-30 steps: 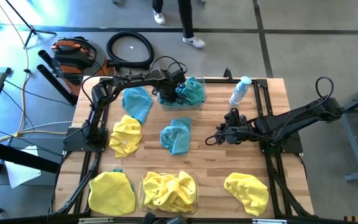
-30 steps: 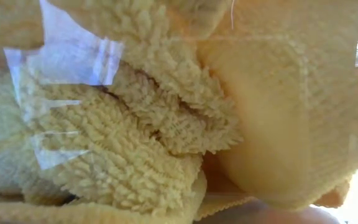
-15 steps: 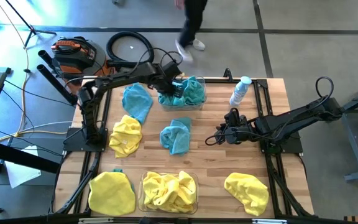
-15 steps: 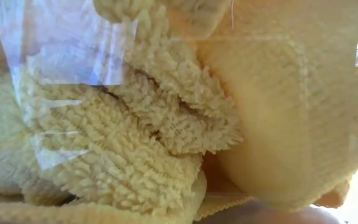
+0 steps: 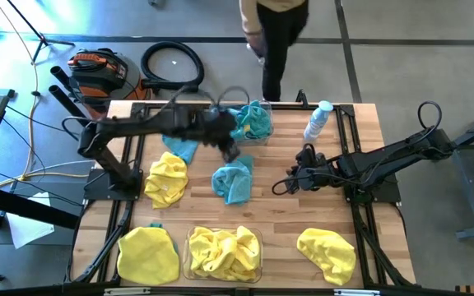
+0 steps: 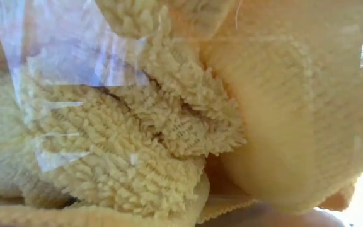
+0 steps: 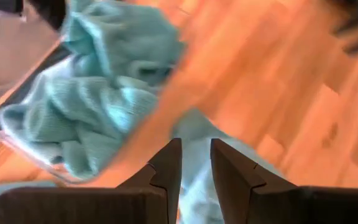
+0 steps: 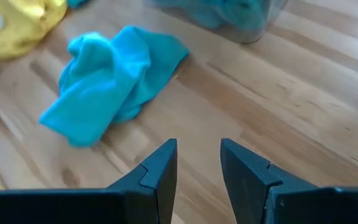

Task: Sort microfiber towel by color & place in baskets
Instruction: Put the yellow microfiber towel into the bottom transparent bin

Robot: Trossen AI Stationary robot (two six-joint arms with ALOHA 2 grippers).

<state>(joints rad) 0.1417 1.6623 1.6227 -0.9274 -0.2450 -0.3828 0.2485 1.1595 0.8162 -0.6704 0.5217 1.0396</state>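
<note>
Sorting is being carried out roughly halfway: both baskets are being filled, five towels are being left loose on the worktop.

In the high view, teal towels are being held by the far basket (image 5: 252, 123) and yellow ones by the near basket (image 5: 223, 252); two teal towels (image 5: 234, 178) and three yellow towels (image 5: 327, 252) are being left out. In the low view, only yellow pile behind clear plastic is being shown. In the left wrist view, the left tool (image 7: 194, 163) is being carried slightly parted and empty beside the teal basket. In the right wrist view, the right tool (image 8: 197, 165) is being kept parted and empty, near the middle teal towel (image 8: 107, 78).
</note>
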